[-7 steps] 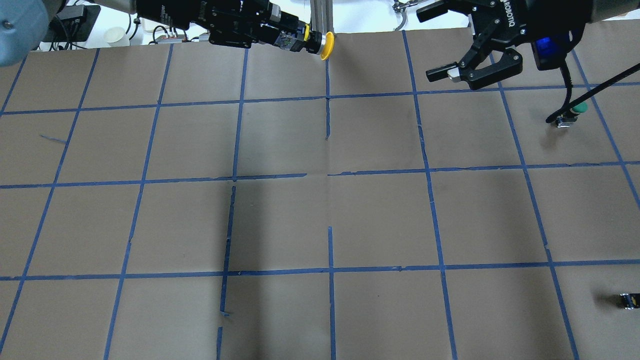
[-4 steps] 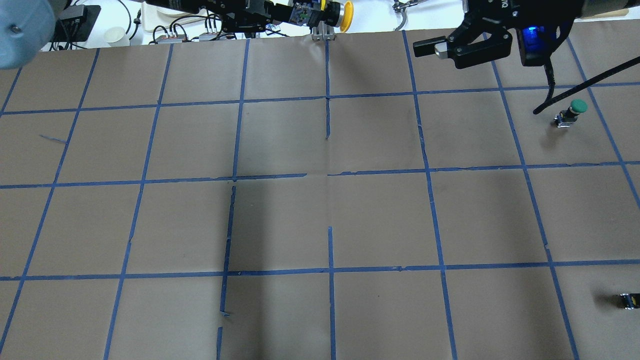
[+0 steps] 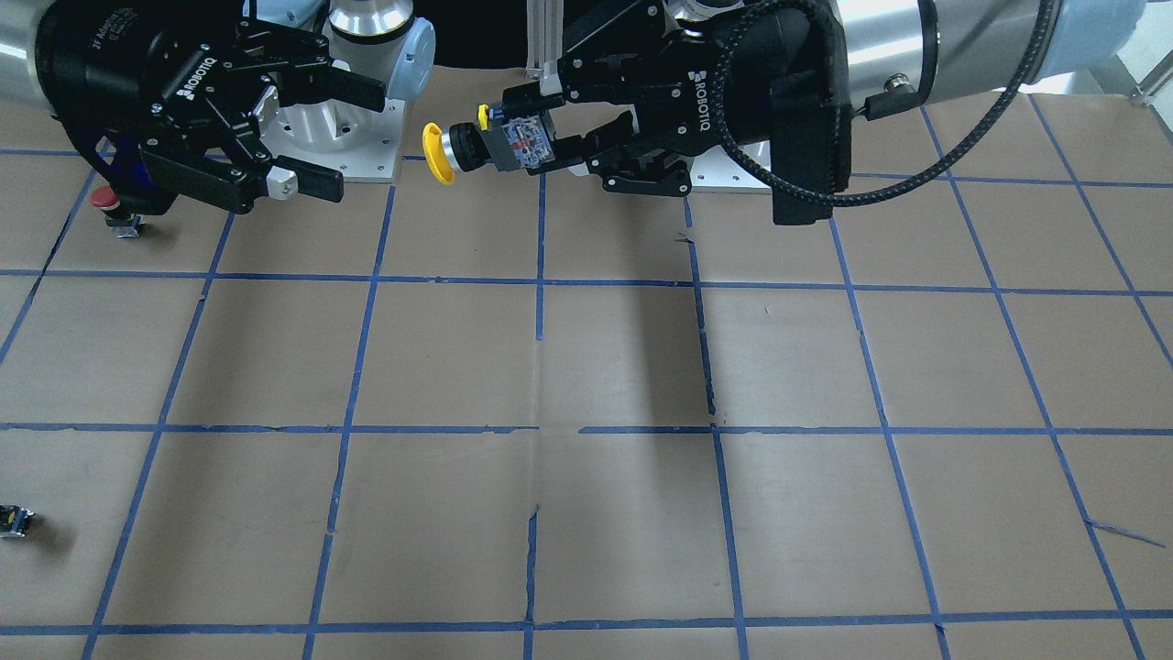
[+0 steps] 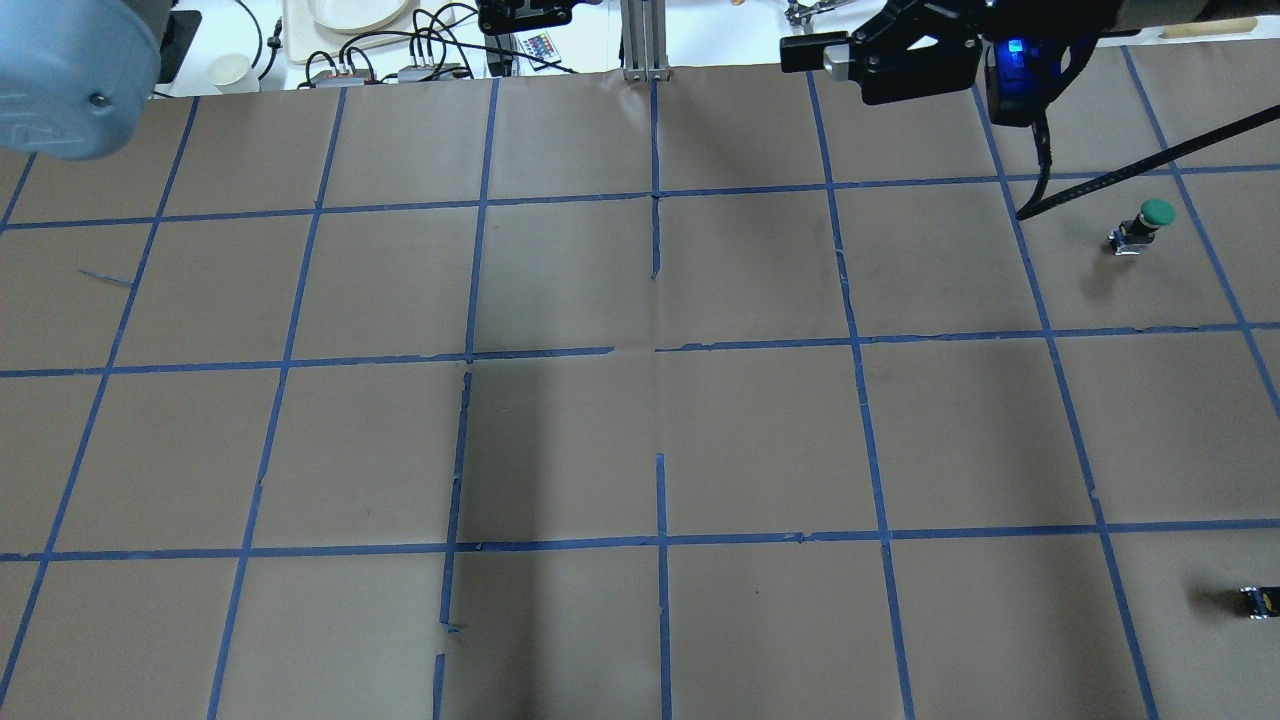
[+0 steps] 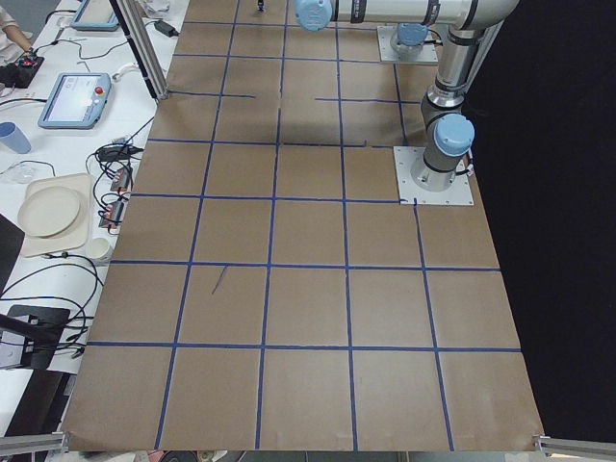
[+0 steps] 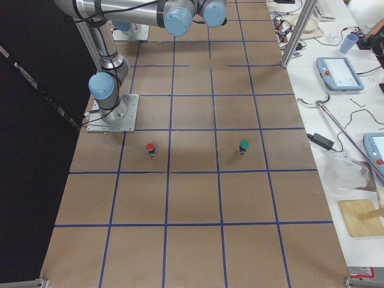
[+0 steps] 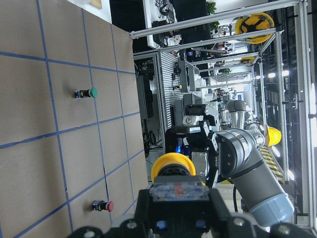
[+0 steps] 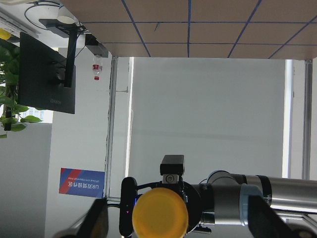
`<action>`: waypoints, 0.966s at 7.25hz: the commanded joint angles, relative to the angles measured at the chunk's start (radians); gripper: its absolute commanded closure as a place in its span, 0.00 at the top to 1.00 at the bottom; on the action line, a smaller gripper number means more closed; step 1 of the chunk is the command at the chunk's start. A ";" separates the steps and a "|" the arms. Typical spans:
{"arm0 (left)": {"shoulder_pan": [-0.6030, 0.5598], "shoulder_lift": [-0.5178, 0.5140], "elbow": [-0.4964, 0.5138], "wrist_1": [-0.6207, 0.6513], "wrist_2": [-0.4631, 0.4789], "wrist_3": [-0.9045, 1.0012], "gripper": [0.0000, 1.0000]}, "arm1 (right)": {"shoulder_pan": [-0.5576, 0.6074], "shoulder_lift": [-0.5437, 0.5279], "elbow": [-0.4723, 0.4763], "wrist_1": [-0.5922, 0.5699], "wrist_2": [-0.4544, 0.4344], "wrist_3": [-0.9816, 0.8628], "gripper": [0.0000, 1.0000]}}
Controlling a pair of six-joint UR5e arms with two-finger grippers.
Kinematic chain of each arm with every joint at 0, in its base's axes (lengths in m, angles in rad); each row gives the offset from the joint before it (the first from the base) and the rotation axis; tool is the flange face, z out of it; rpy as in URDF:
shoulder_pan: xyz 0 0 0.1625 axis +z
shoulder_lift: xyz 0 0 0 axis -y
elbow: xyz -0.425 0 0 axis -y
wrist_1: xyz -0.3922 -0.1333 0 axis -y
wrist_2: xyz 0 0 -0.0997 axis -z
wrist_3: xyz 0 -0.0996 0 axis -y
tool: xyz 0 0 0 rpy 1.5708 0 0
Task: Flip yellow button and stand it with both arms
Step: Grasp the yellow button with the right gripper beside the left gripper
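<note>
My left gripper point(image 3: 530, 137) is shut on the yellow button point(image 3: 438, 154) and holds it sideways in the air, with the yellow cap pointing at my right gripper point(image 3: 359, 139). The right gripper is open and level with the button, a short gap from the cap. In the left wrist view the button point(image 7: 173, 167) sits between the fingers with the right gripper beyond it. In the right wrist view the yellow cap point(image 8: 162, 214) faces the camera between the open fingers point(image 8: 267, 218). The button is out of the overhead view.
A red-capped button point(image 3: 108, 198) stands under the right arm and a green-capped one point(image 4: 1150, 218) stands further out. The red-capped button's base shows at the overhead view's right edge. The brown table point(image 4: 640, 420) has a blue tape grid.
The left gripper has lifted the yellow button up and out of the overhead view. The right gripper has risen and moved left towards it, staying open.
</note>
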 commanded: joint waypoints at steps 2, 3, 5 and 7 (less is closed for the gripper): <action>-0.003 0.010 -0.007 0.006 -0.060 -0.035 0.09 | 0.009 0.004 -0.001 -0.013 0.067 0.021 1.00; -0.003 0.013 -0.017 0.006 -0.093 -0.026 0.09 | 0.008 0.002 0.001 -0.011 0.095 0.021 1.00; 0.000 0.017 -0.046 0.035 -0.138 -0.016 0.09 | 0.011 -0.012 -0.001 -0.002 0.095 0.034 1.00; -0.002 0.017 -0.057 0.054 -0.152 -0.019 0.09 | 0.011 -0.042 -0.001 -0.002 0.097 0.064 1.00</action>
